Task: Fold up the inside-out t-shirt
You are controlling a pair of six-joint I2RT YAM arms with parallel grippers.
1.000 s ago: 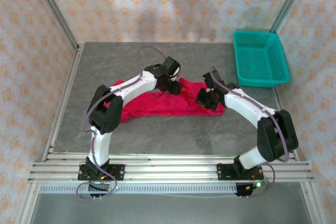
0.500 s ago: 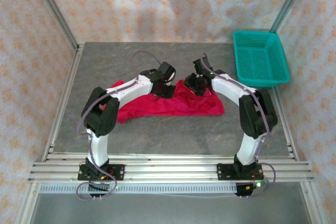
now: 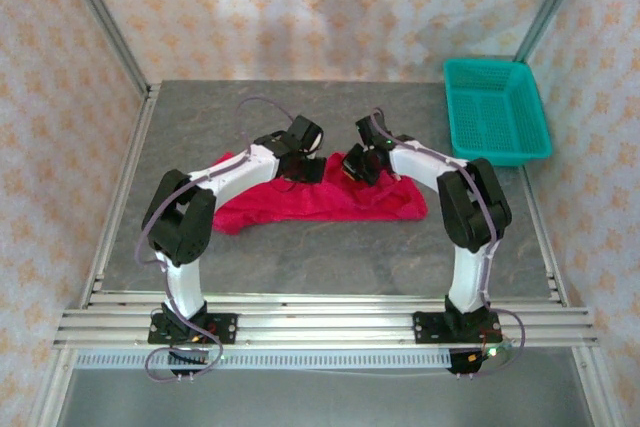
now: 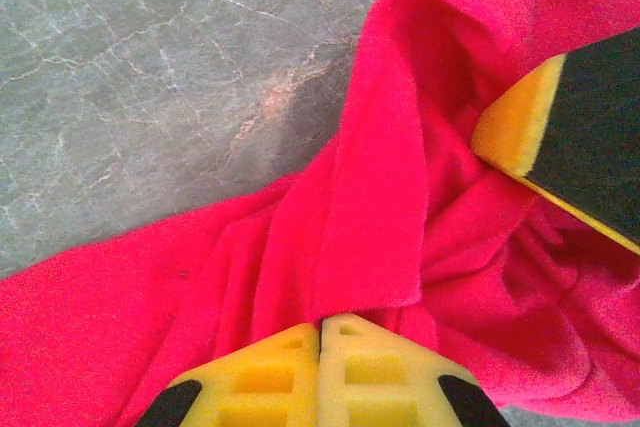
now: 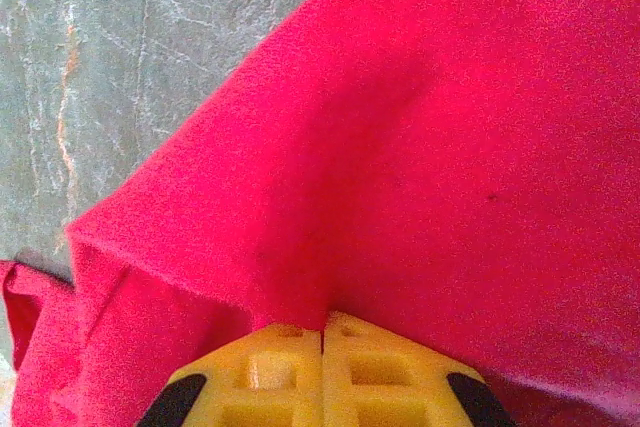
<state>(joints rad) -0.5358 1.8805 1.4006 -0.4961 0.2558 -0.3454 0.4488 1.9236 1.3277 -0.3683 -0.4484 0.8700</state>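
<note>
- Although bunched into a long, crumpled band, the red t-shirt (image 3: 320, 205) lies across the middle of the grey stone-patterned table (image 3: 300, 267). It runs from 9 to 3 o'clock, well apart from the teal plastic basket (image 3: 497, 112) at about 2 o'clock.
- At 11 o'clock on the shirt's far edge, the left gripper (image 3: 308, 169) has its yellow pads pressed flat together. In the left wrist view a raised fold of cloth (image 4: 380, 197) runs straight into the seam between them (image 4: 320, 325), so it is pinching fabric.
- At 1 o'clock, close beside it, the right gripper (image 3: 360, 169) is likewise closed, pads meeting (image 5: 322, 323) with red cloth (image 5: 400, 147) draped over and tucked between the tips. One of its fingers shows at 2 o'clock in the left wrist view.
- Handling, as I judge it: the cloth is light, limp and slightly fuzzy, so it should not slip from foam pads. It will sag and wrinkle wherever it is unsupported and cannot hold a shape.
- Both pinches sit near the middle of one edge, close together. Spreading the shirt flat likely calls for holds farther apart, at hem corners or shoulders.
- Neither tag nor neck opening can be made out, so which edge is held is uncertain.
</note>
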